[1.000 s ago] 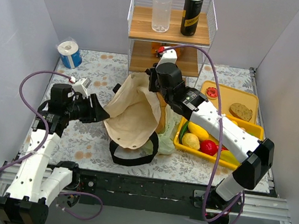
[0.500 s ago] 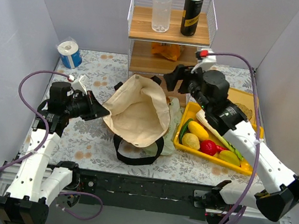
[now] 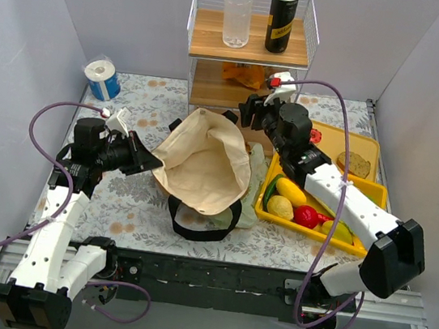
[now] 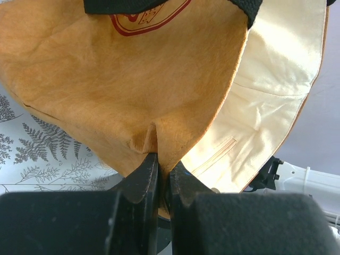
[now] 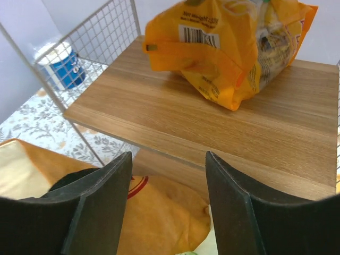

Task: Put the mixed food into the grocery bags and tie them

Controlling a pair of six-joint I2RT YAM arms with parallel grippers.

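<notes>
The brown grocery bag (image 3: 203,162) stands on the table with its cream-lined mouth gaping. My left gripper (image 3: 148,163) is shut on its left rim; in the left wrist view the left gripper (image 4: 162,166) pinches a fold of the tan bag (image 4: 133,79). The pale-green plastic bag (image 3: 257,174) lies crumpled under and to the right of the brown one. My right gripper (image 3: 247,113) hangs open and holds nothing above the bag's far rim, by the shelf. The mixed food lies in the yellow tray (image 3: 330,143): lemon (image 3: 290,192), potato (image 3: 280,207), tomato (image 3: 305,216).
Close behind the bag stands a wire shelf (image 3: 248,50) carrying a clear bottle (image 3: 237,7), a black can (image 3: 282,18) and, lower down, an orange snack bag (image 5: 234,48). A bread slice (image 3: 354,163) lies in the tray. A blue-white roll (image 3: 101,78) sits far left.
My right gripper let go of the bag's far rim, opened and drew back toward the shelf. The bag's mouth fell wider open. My left gripper closed on the left rim.
</notes>
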